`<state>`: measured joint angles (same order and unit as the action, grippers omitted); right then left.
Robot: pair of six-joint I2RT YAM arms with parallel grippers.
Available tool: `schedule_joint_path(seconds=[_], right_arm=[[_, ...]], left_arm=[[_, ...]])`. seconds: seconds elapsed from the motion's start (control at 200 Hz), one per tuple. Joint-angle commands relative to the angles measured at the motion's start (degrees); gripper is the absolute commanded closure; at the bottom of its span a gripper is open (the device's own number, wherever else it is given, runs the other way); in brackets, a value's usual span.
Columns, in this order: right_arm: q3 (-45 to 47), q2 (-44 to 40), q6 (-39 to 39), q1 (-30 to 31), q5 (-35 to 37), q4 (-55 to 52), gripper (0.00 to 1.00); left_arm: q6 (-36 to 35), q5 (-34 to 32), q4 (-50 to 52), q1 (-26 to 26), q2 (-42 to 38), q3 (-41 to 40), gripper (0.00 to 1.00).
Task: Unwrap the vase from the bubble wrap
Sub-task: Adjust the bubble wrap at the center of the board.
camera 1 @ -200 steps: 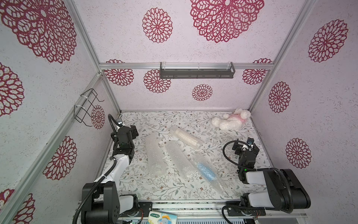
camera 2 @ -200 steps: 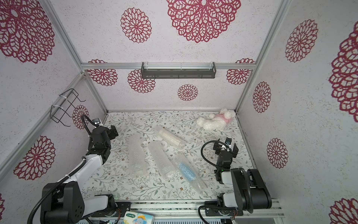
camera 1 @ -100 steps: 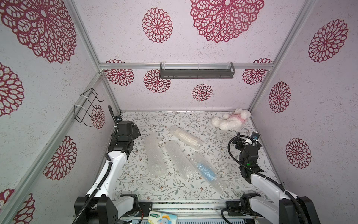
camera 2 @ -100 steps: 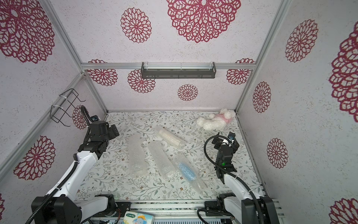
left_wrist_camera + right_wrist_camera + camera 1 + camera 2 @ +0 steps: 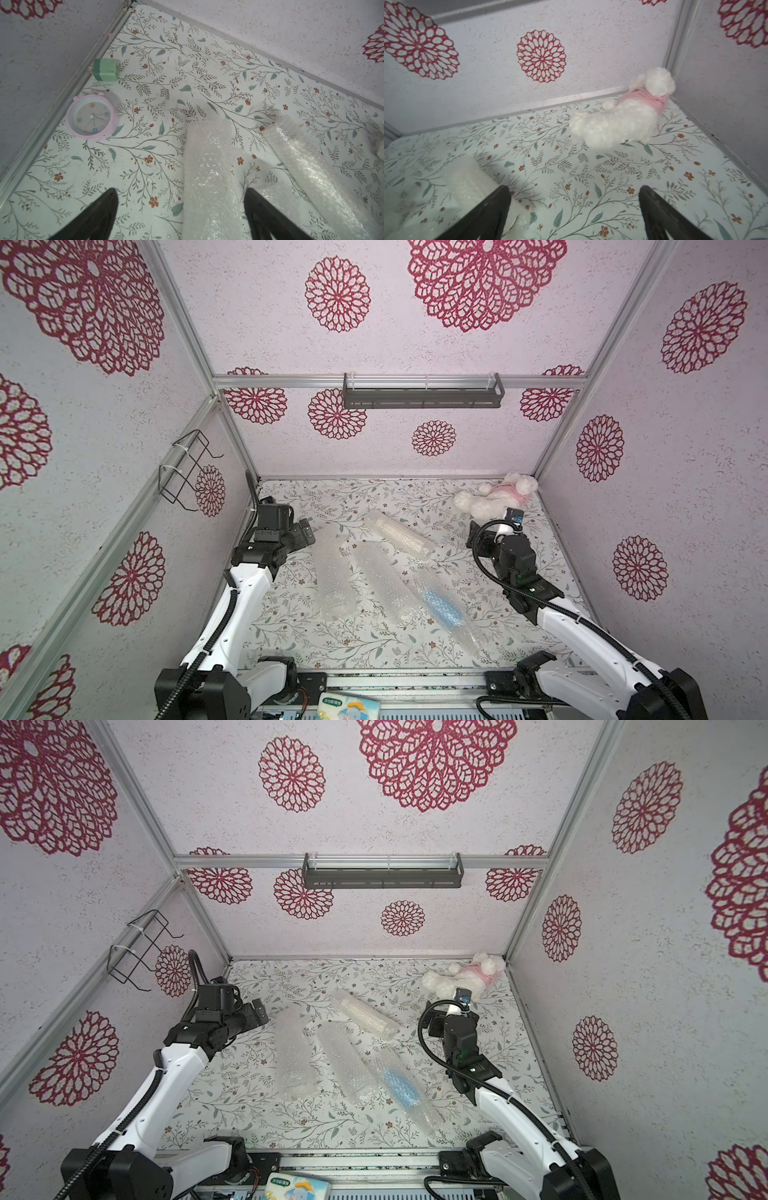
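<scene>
**Near to far.** Behind both sets of fingers, at the front edge, lies a printed tissue packet. On the floral table, the bubble wrap forms four crinkly, see-through bundles of colourless film studded with small air cells. The nearest bundle lies back from the fingers and between the two arms. It encloses a blue, elongated body, presumably the vase, its outline blurred by the film. Two pale, flattened rolls lie beside it, on the side of the left gripper. That gripper's black, tapering fingers are spread wide and grasp nothing. The end of one roll lies just ahead of them, under the gap. A fourth, tighter cylinder lies farther on, between the left and right fingers. The right gripper is likewise released and holds nothing, with a wrap end just beside one finger. Ahead of the left fingers, against the side wall, a round pink alarm clock lies face up, with a green block beyond it. Well ahead of the right fingers, in the far corner, lies a fluffy white plush dog in a pink garment. A black wire basket hangs on the side wall. A dark grey rail shelf hangs on the back wall.
</scene>
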<state>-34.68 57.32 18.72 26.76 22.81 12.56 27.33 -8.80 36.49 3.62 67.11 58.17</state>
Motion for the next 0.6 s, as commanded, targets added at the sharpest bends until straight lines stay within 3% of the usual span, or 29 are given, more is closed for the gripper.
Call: schedule_joint_path(seconds=[0.0,0.595], right_arm=[[-3.60,1.87,1.59,3.50,-1.28,-6.12,0.02],[-12.92,15.77,0.51,18.85,-1.25,-15.64,0.01]], left_arm=[[1.01,2.87,1.88,1.49,0.20,1.56,0.03],[1.55,5.36,6.23,6.93,1.73,3.24,0.03]])
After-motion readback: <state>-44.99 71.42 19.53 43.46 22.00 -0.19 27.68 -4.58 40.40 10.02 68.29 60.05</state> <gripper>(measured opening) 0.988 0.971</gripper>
